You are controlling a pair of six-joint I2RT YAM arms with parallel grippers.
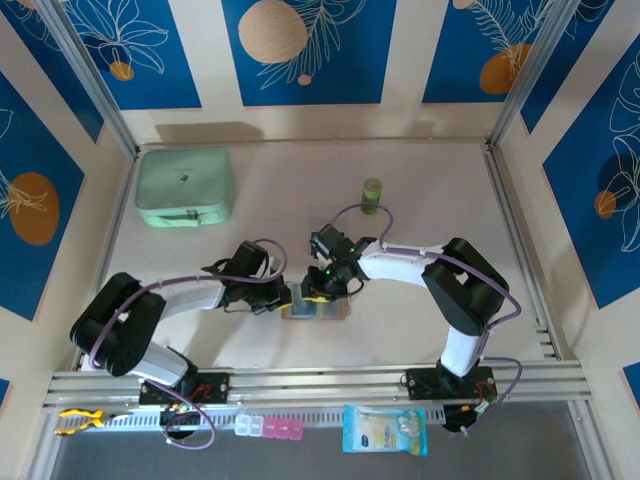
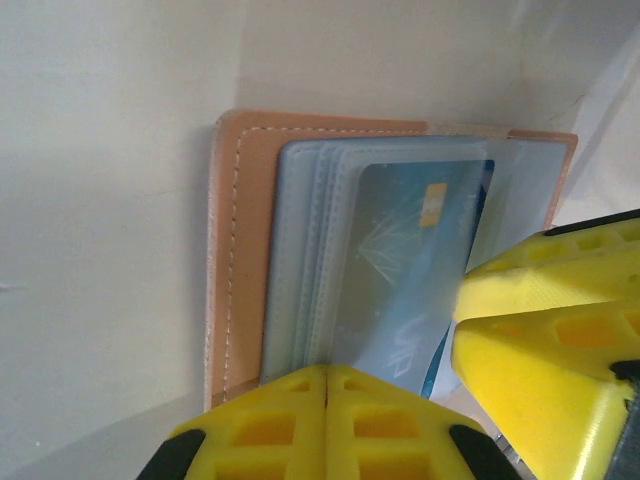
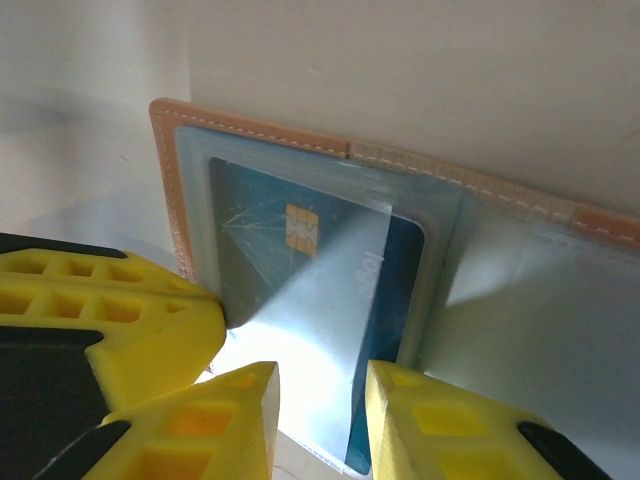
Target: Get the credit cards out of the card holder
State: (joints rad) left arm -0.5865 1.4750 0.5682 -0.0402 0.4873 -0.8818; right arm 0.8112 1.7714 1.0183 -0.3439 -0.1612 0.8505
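The card holder (image 1: pixel 316 312) lies open and flat on the table between the arms, its tan border (image 2: pixel 245 250) (image 3: pixel 260 135) framing grey-blue pocket panels. A blue credit card (image 2: pixel 410 260) (image 3: pixel 270 230) with a gold chip sits partly out of a clear pocket. My left gripper (image 1: pixel 285 297) (image 2: pixel 327 372) is shut, its tips on the holder's pocket edge, which seems pinched between them. My right gripper (image 1: pixel 322 291) (image 3: pixel 320 385) stands partly open over the card's near end, which shows in the gap. Whether there are more cards behind the blue one is hidden.
A mint-green zip pouch (image 1: pixel 185 186) rests at the back left and a small green bottle (image 1: pixel 372 195) at the back middle. On the front rail lie a blue packet (image 1: pixel 385 430), a pink pill box (image 1: pixel 268 428) and a yellow tool (image 1: pixel 80 420).
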